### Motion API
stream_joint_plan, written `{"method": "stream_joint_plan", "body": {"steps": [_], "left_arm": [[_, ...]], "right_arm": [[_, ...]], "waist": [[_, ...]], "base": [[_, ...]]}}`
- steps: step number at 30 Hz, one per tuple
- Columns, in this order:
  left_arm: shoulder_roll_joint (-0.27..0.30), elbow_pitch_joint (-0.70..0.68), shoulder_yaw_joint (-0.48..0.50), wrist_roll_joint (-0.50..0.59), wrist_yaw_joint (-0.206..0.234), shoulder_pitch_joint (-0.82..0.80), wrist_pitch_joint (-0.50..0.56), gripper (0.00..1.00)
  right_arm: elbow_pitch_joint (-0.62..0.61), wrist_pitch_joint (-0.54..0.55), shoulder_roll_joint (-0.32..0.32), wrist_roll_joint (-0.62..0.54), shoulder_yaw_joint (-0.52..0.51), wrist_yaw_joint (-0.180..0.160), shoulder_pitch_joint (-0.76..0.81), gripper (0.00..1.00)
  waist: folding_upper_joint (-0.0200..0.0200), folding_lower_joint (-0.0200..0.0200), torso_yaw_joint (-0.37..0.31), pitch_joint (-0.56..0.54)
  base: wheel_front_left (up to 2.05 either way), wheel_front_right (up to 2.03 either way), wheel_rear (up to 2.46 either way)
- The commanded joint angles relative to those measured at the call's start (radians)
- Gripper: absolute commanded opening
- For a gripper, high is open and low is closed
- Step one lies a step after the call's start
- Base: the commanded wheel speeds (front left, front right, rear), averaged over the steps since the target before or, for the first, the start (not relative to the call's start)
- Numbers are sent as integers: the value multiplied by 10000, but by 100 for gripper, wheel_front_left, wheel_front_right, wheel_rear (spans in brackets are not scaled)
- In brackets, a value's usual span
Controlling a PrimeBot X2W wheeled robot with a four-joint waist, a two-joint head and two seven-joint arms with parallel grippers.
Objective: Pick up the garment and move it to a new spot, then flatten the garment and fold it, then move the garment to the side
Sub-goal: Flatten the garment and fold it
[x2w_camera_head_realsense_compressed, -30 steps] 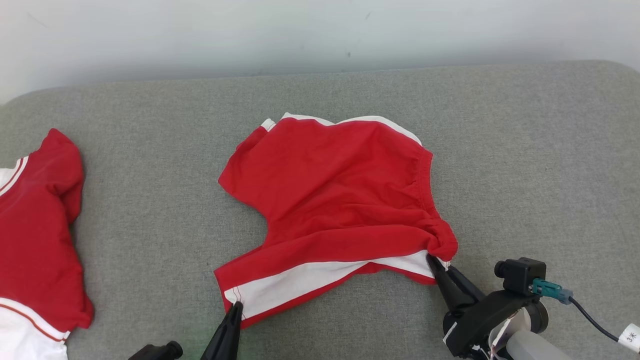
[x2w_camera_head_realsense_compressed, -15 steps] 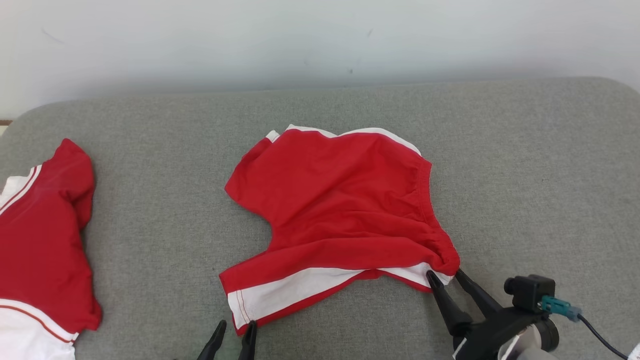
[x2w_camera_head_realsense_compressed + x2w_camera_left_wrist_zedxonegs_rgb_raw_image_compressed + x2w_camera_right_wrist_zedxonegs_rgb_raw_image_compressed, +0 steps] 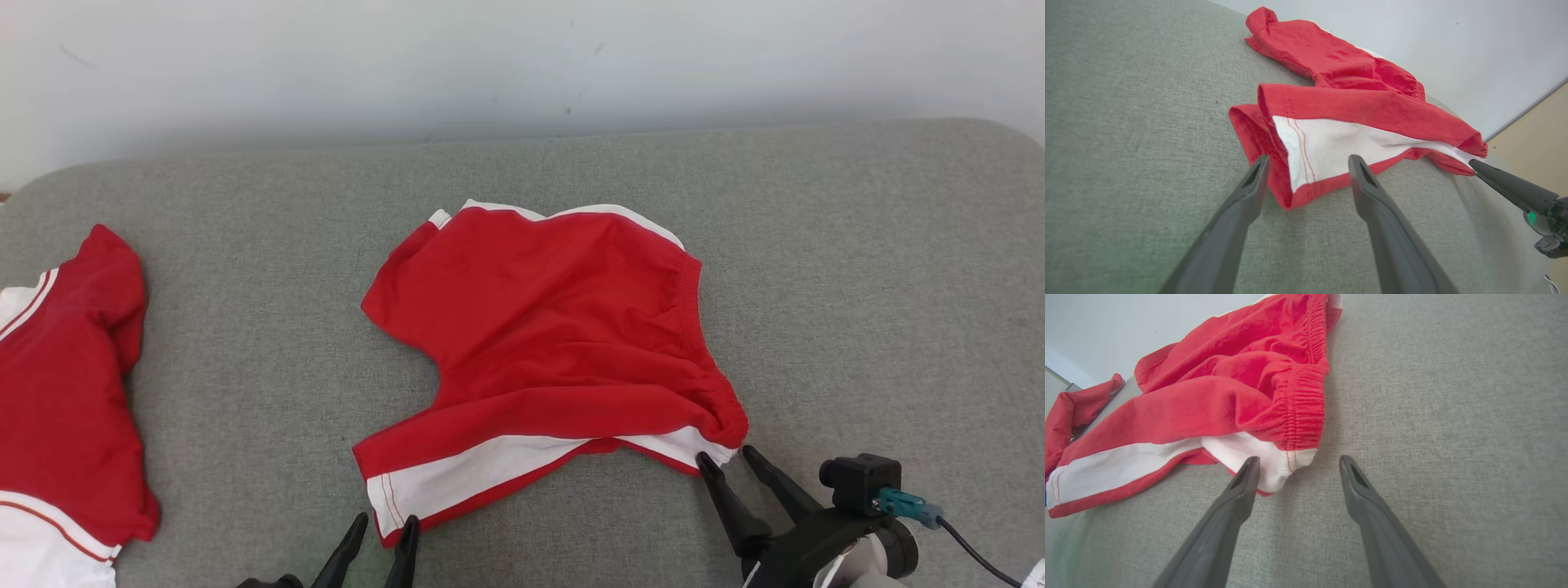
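Red garment (image 3: 555,343) lies unheld; left gripper (image 3: 385,519) and right gripper (image 3: 725,454) gape, bodies cropped.

Bright, even, soft light; faint shadows; wrist views bend at edges.

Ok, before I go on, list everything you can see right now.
shorts: one, red with a white side stripe, lying crumpled in the middle of the padded surface
second garment: one, red and white, at the left edge of the head view, apart from the shorts
padded surface: one, grey fabric, under both garments
wall: one, white, behind the surface
wrist camera: one, black with a teal plug and dark cable, on the right arm
left gripper: one, dark, open, fingers either side of the shorts' near-left hem corner
right gripper: one, dark, open, at the shorts' near-right waistband corner
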Motion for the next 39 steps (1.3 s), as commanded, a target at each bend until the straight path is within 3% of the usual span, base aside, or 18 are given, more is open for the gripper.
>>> {"method": "stream_joint_plan", "body": {"steps": [1,5,6,7,9,10,11,24,28,29,36,39], "left_arm": [[55,60,-15,86,2,-69,-30,100],[79,179,-145,137,2,-239,-30,100],[75,192,-163,141,2,-271,-31,87],[69,209,-187,129,2,-293,-30,64],[89,275,-245,192,2,-348,-32,0],[85,299,-249,225,2,-383,-32,0],[89,349,-249,283,2,-407,-30,0],[125,-641,-70,555,3,-123,-32,0],[770,-1720,-256,652,2,-689,-32,0],[1155,-1900,-385,571,3,-1111,75,0],[2674,-2118,-750,-50,3,-3605,747,0],[2940,-2028,-781,-400,3,-4304,929,0]], "right_arm": [[12,31,51,-72,-19,5,-95,100],[57,63,171,-314,-80,5,-162,100],[58,88,188,-370,-91,5,-174,93],[61,115,195,-416,-106,5,-189,66],[76,134,237,-477,-126,5,-217,27],[91,129,252,-524,-147,5,-229,3],[101,134,263,-576,-161,5,-248,0],[-792,-81,88,-513,-368,5,-16,0],[-2018,287,-164,-67,-608,5,-322,0],[-2335,537,-265,38,-625,5,-561,0],[-2485,1525,-103,381,-714,5,-2239,0],[-2321,1804,63,545,-726,5,-2841,0]], "waist": [[-1,0,3,24],[-1,0,16,116],[-1,0,21,134],[-1,0,20,149],[-1,0,12,187],[-1,0,14,204],[-1,0,15,221],[-1,0,19,148],[-1,0,41,89],[-1,0,40,80],[-1,0,-236,511],[-1,0,-342,787]], "base": [[0,0,0],[0,0,0],[0,0,0],[0,0,0],[0,0,0],[0,0,0],[0,0,0],[0,0,0],[0,0,0],[0,0,0],[0,0,0],[0,0,0]]}}
